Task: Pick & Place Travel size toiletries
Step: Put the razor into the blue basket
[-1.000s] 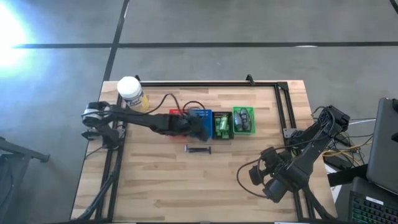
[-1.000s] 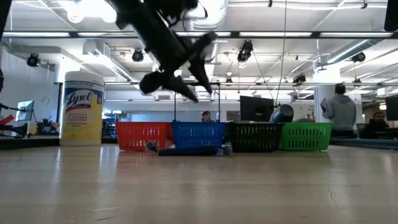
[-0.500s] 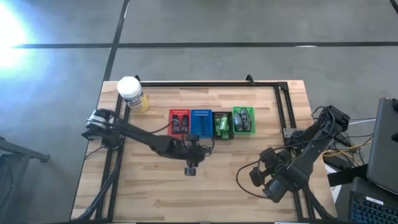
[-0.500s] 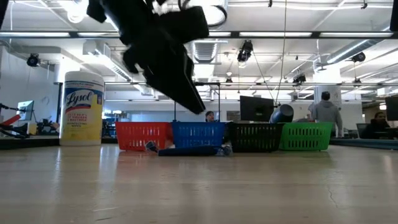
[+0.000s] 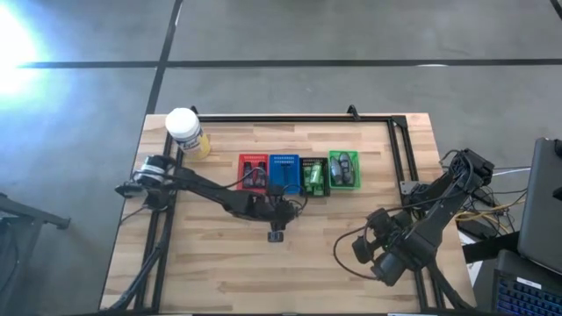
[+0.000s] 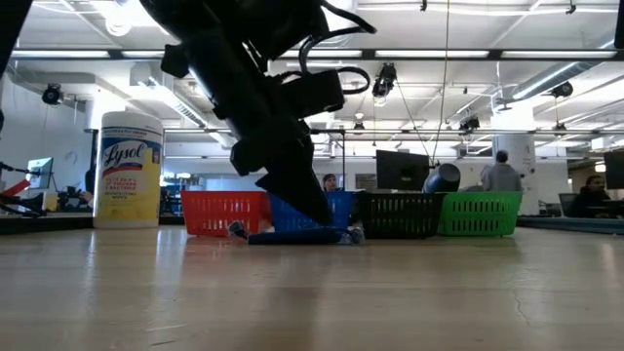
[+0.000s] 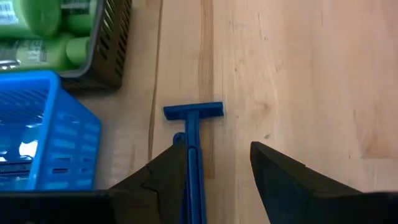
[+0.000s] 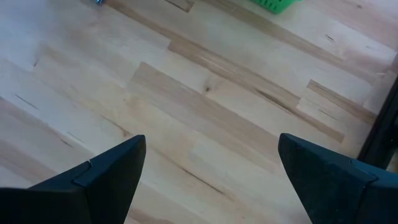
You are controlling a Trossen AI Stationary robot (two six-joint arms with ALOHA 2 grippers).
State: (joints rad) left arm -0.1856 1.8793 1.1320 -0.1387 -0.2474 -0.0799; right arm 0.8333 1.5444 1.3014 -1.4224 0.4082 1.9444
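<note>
Near the middle of the tabletop, just in front of the basket row, the left gripper (image 5: 277,230) is down low over the wood. Its fingers (image 7: 163,180) stand partly open, one on each side of a dark-blue razor (image 7: 193,149). The razor lies flat on the boards, head pointing away from the wrist; the handle runs back close along one finger. Whether that finger touches the handle cannot be told. From table height the same arm comes down steeply to the razor (image 6: 297,235), which lies just in front of the blue basket (image 6: 310,212).

Basket row, toward the far edge at mid-table, left to right from above: red basket (image 5: 253,172), blue basket (image 5: 284,171), black basket (image 5: 314,176), green basket (image 5: 343,168), side by side. Bright green bottles (image 7: 38,22) lie in the black basket; dark items show in the red and green ones, too small to identify.

Far left corner: white-lidded yellow canister (image 5: 185,130), upright.

Right gripper (image 5: 379,254): waiting over the near right corner of the tabletop, fingers (image 8: 106,174) wide apart, nothing between them but bare wood.
</note>
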